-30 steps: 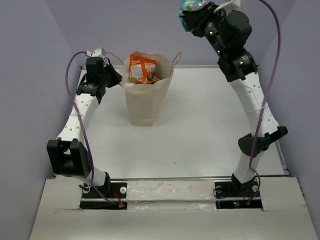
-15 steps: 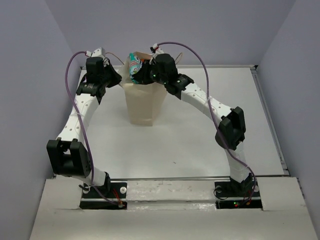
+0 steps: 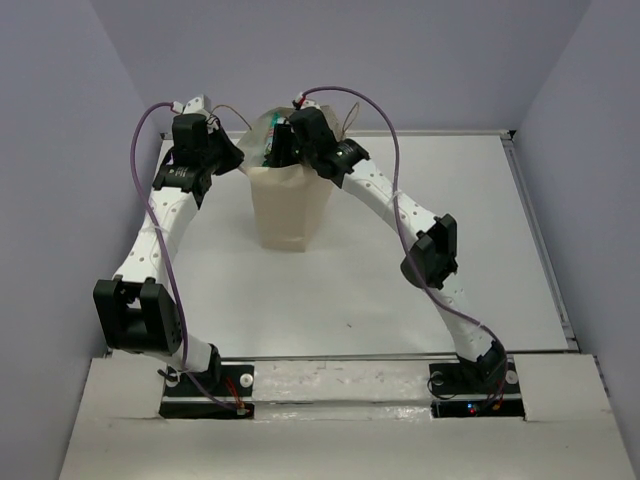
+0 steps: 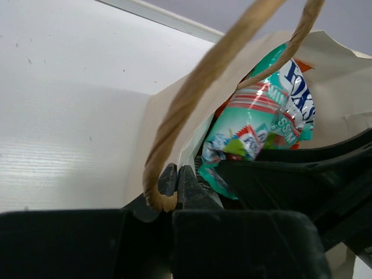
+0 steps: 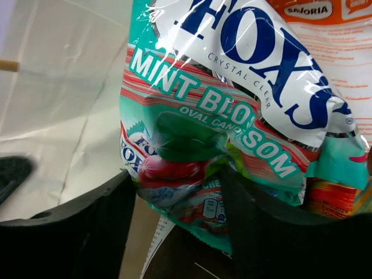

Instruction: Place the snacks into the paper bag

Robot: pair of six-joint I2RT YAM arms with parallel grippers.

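The cream paper bag (image 3: 290, 215) stands upright at the back of the table. My left gripper (image 3: 238, 160) is shut on its left rim, next to the brown cord handle (image 4: 192, 99); the pinched fingers (image 4: 178, 177) show in the left wrist view. My right gripper (image 3: 278, 150) reaches into the bag's mouth. Its jaws stand apart, and the small teal-green packet (image 5: 203, 116) lies loosely between them (image 5: 177, 186). That teal packet (image 4: 256, 122) sits inside the bag's opening. Behind it in the bag is an orange packet (image 5: 331, 35). Other snacks are hidden.
The white table (image 3: 430, 230) spreads to the right and front of the bag. Purple walls close in the back and both sides. The bag's second cord handle (image 3: 350, 115) sticks up behind my right wrist.
My right arm swung down from high on the right to the bag's mouth with the teal packet, and its jaws have widened. The left arm has kept still on the rim.
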